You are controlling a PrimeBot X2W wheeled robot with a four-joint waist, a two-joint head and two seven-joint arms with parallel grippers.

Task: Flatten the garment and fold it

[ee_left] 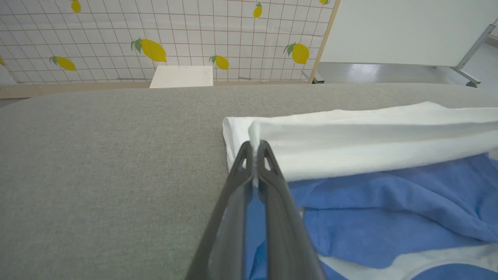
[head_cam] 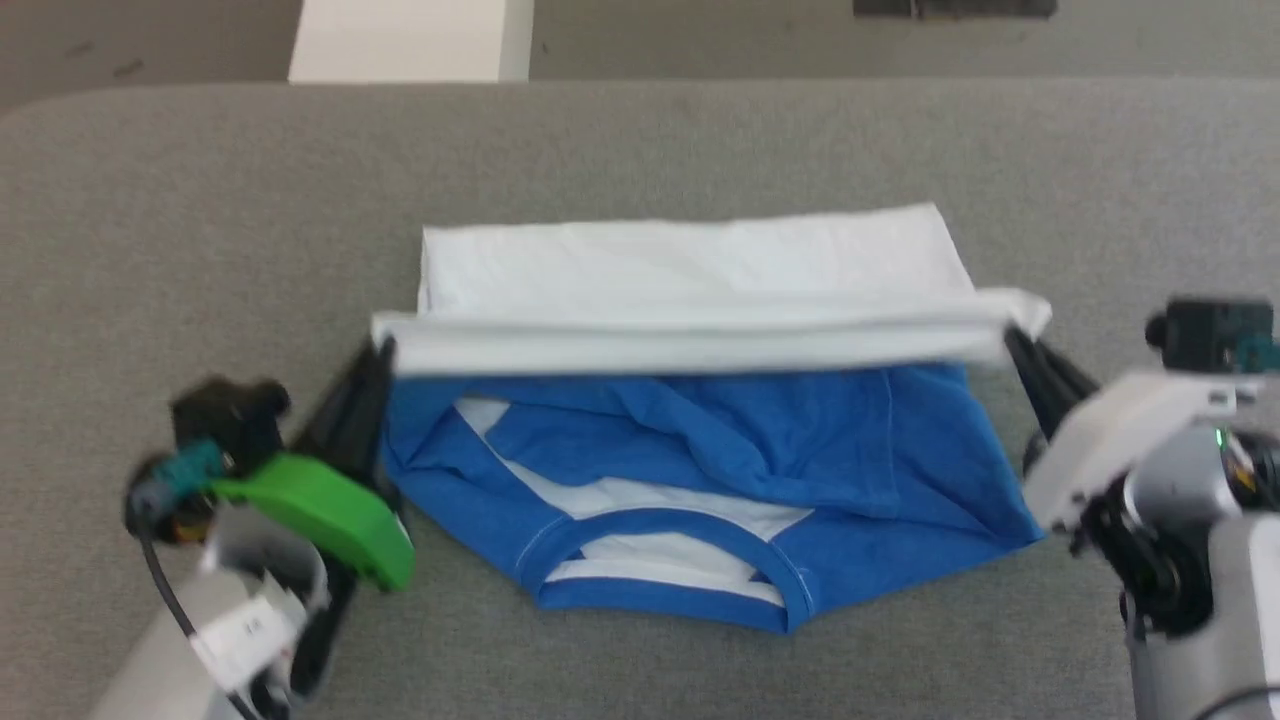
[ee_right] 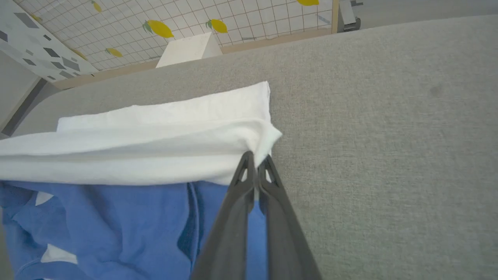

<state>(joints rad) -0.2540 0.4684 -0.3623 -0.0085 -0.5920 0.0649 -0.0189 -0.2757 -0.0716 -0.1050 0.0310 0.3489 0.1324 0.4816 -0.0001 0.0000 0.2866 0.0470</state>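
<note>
Here the garment lies across the middle of the head view on the grey worktop. Its white body is doubled into a long raised fold over the bright blue sleeves, and the blue neckband sits at lower centre.

The left gripper, at centre left, is pinched tight on the fold's left end. The right gripper, at centre right, is pinched tight on its right end (in each wrist view the two dark fingers meet with a sliver of white cloth between them). A green housing on the left arm shows at lower left, just beside the blue cloth, and covers a patch of the worktop there.

The worktop is a plain grey woven surface with a rounded corner at the upper left of the head view. Past its far edge, at upper left, stands a white block. A dark object is cut off by the top edge, too little of it showing to identify.

In the left wrist view the wall across the top carries a white grid pattern with yellow lemons. A pale panel on a metal leg occupies the upper right, above grey floor.
</note>
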